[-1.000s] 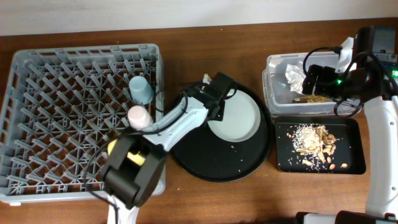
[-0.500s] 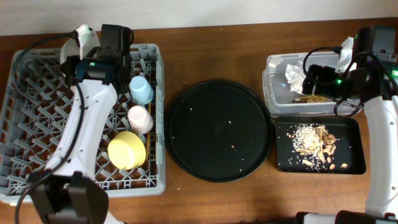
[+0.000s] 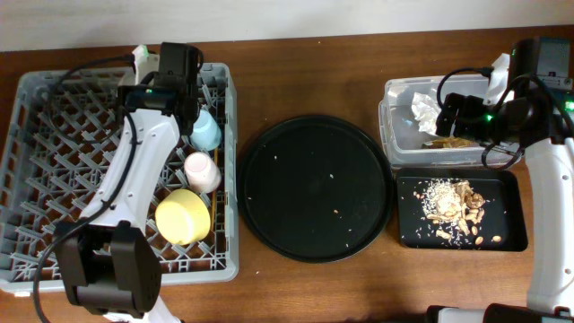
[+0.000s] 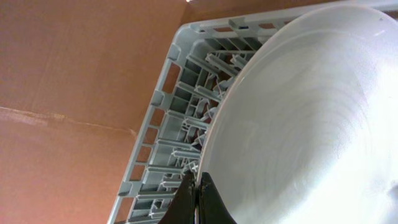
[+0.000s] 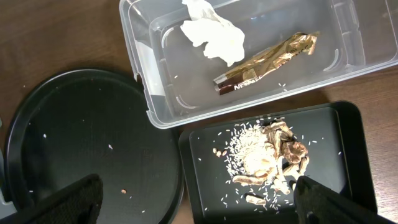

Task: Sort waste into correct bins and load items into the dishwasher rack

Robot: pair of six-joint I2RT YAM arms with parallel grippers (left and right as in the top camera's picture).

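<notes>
My left gripper [image 4: 198,186] is shut on the rim of the pale round plate [image 4: 311,112], held on edge over the far side of the grey dishwasher rack [image 4: 168,124]. In the overhead view this gripper [image 3: 170,85] hides the plate. The rack [image 3: 54,179] holds the blue cup [image 3: 204,130], the pink cup [image 3: 203,170] and the yellow bowl [image 3: 183,216]. My right gripper [image 5: 199,205] is open and empty above the bins. The tissue [image 5: 214,34] and gold-brown wrapper [image 5: 267,62] lie in the clear tub [image 5: 140,87]. Food scraps [image 5: 267,155] lie in the small black tray [image 5: 199,168]. I cannot make out the chopsticks.
The large round black tray [image 3: 314,188] sits between the rack and the bins, with only a few crumbs on it. The clear tub [image 3: 395,135] and the small black tray [image 3: 511,233] stand at the right, close to the right arm.
My left arm has carried the plate from the round tray to the rack's far side, then shifted a little right. The round tray no longer holds it. The right arm has not moved.
</notes>
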